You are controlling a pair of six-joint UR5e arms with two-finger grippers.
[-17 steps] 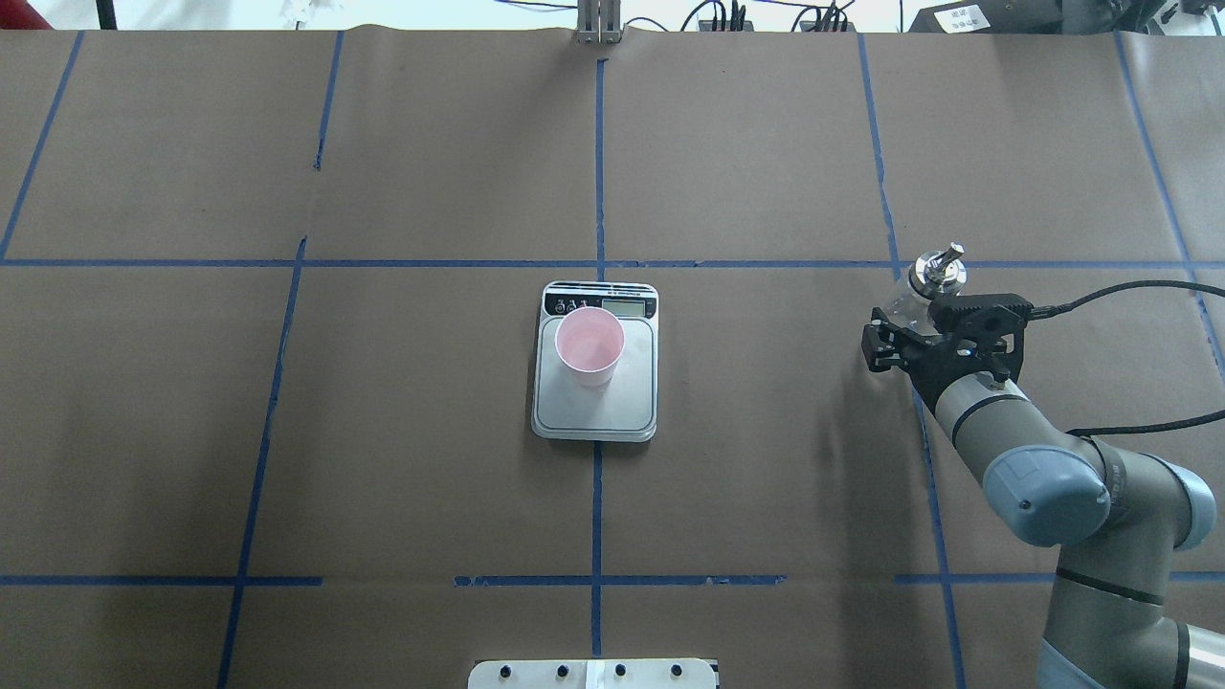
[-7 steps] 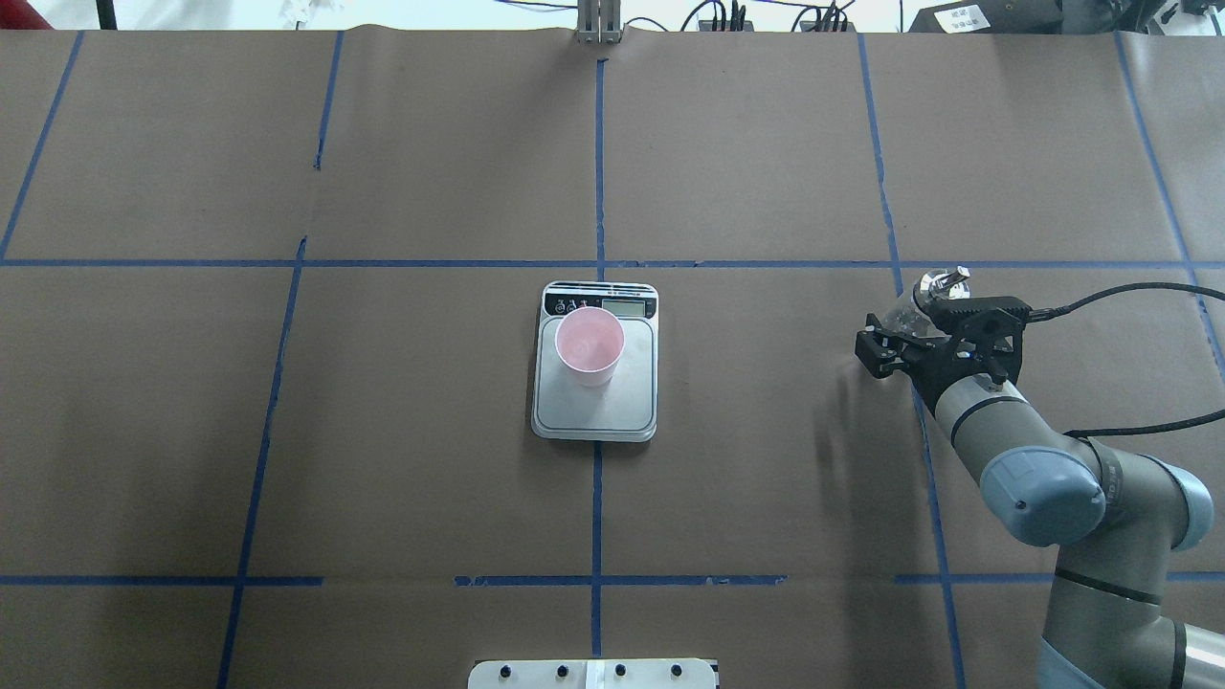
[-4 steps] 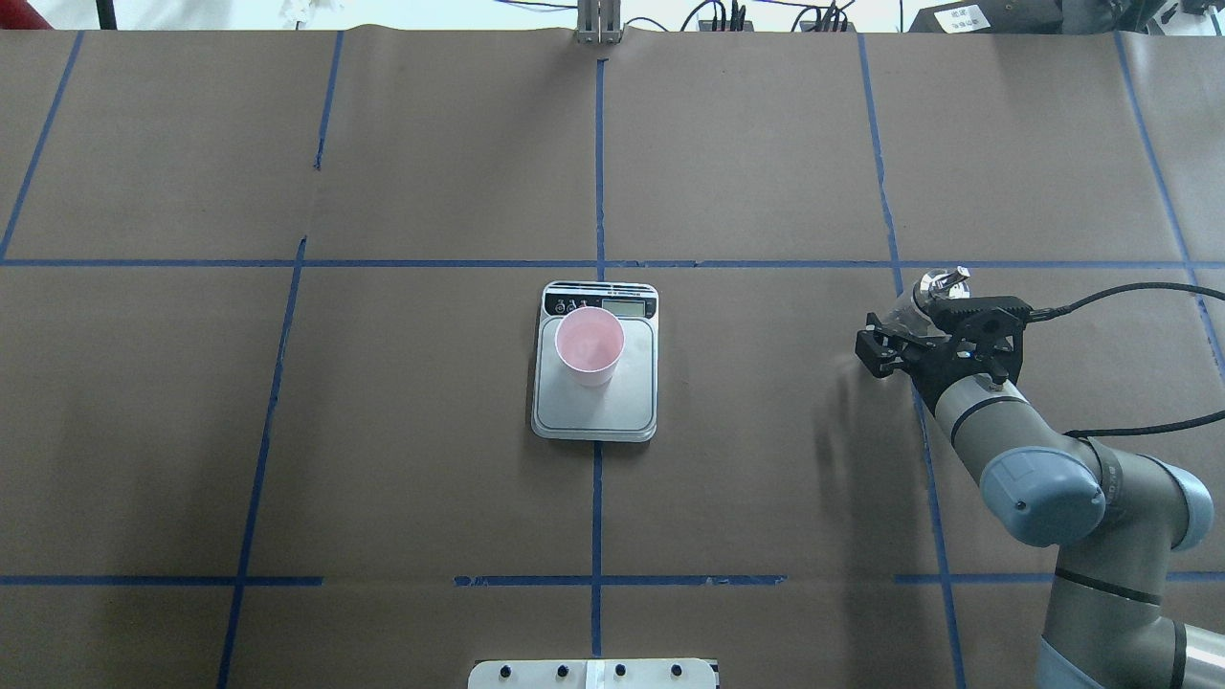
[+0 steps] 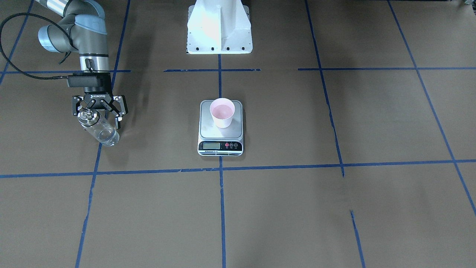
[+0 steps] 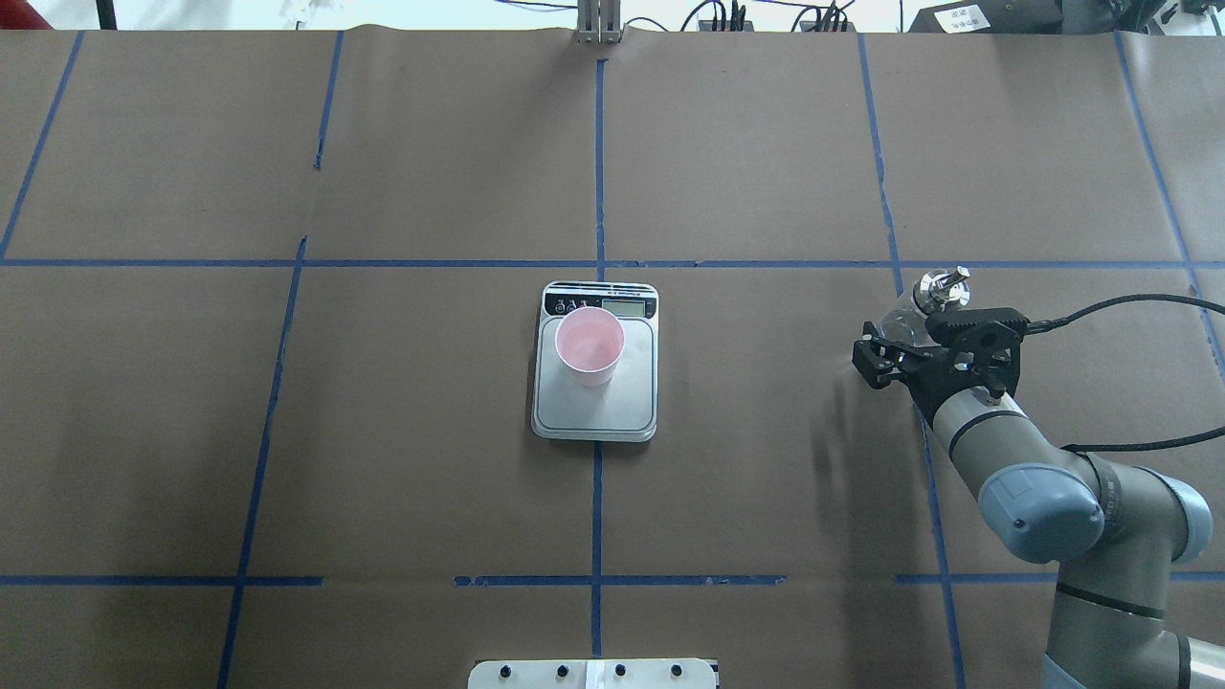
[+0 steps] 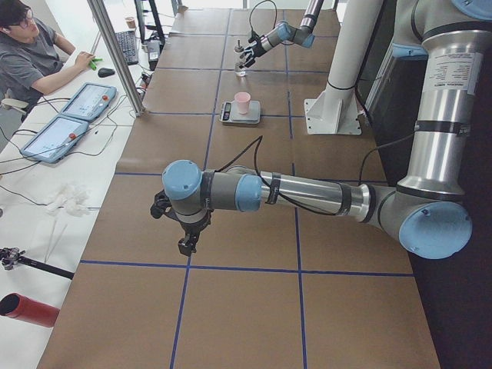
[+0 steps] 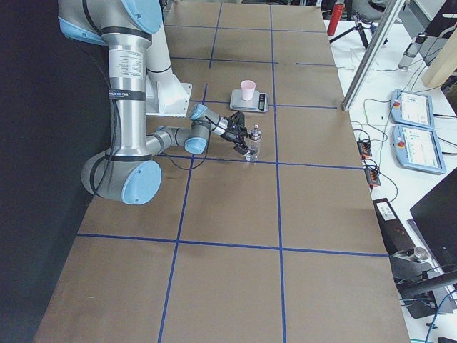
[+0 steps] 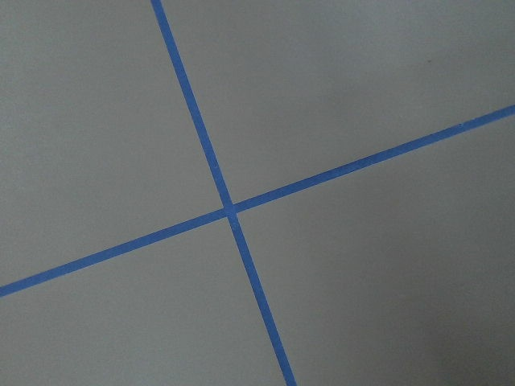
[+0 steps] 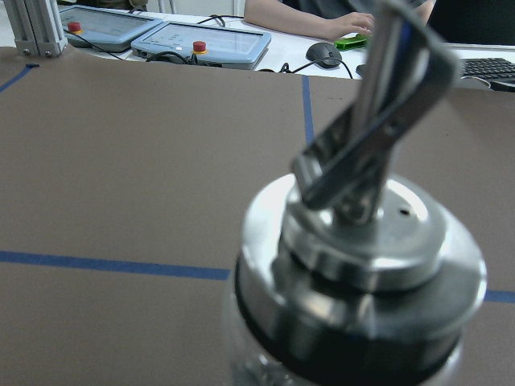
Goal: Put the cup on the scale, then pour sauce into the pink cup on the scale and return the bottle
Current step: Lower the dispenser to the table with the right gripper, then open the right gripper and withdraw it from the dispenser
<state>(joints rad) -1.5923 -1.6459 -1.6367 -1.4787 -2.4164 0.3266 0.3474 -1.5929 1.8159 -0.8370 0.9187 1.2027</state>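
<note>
The pink cup (image 4: pixel 222 111) stands upright on the scale (image 4: pixel 208 128) at the table's middle; both also show in the overhead view, the cup (image 5: pixel 590 344) on the scale (image 5: pixel 612 407). The clear glass bottle (image 4: pixel 101 131) with its silver spout cap (image 5: pixel 940 289) stands on the table on my right side. My right gripper (image 4: pixel 98 116) is open, its fingers spread wide on either side of the bottle's top, not clamping it. The right wrist view is filled by the cap (image 9: pixel 362 265). My left gripper (image 6: pixel 184 240) hangs over bare table far from the scale; I cannot tell if it is open.
The white robot base (image 4: pixel 219 26) sits behind the scale. Blue tape lines (image 8: pixel 229 211) cross the brown table cover. An operator (image 6: pixel 31 54) and control tablets (image 7: pixel 418 146) are beyond the far table edge.
The bottle came down from a raised position onto the table. Since then the right wrist has drawn back slightly toward the robot while the bottle stays put. Cup and scale have not moved.
</note>
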